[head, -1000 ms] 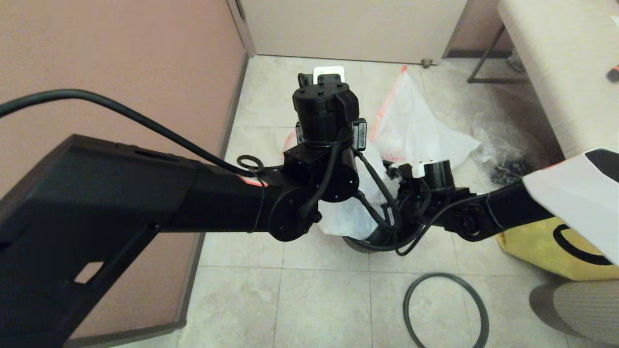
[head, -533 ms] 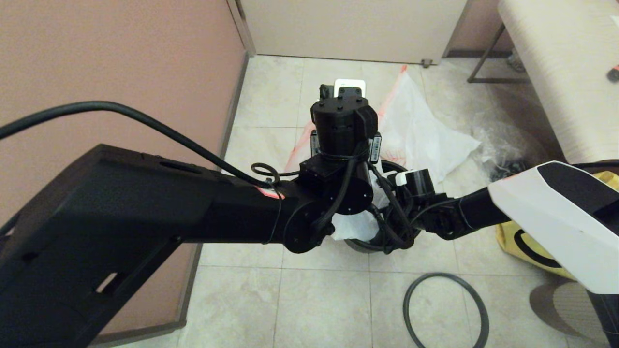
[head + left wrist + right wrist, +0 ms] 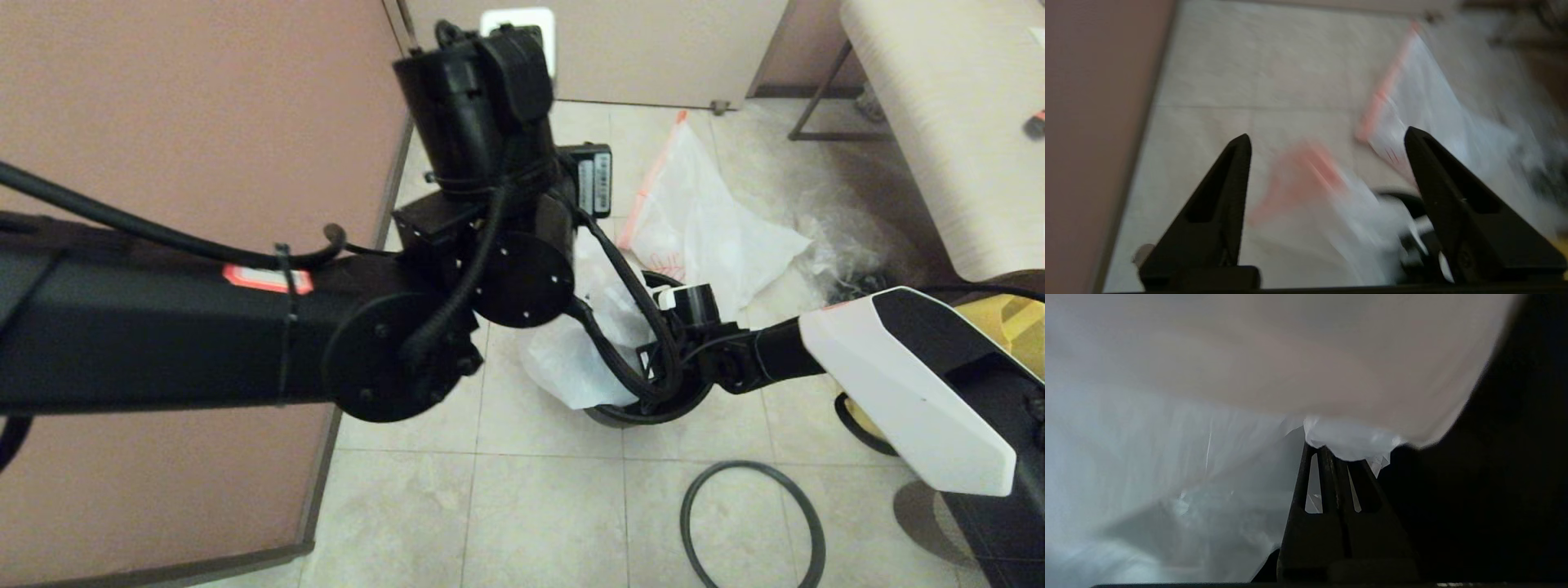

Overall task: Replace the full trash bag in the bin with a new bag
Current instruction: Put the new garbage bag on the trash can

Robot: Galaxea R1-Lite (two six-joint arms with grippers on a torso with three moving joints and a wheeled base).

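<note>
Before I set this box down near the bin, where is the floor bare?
Bare tile lies in front of the bin, between the wall and the dark ring on the floor. More lies at the back, by the door. The right is crowded: a white bag, a clear wrinkly bag and the yellow tote.

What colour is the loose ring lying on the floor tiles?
Dark grey ring, nearly black; clearest in the head view.
</note>
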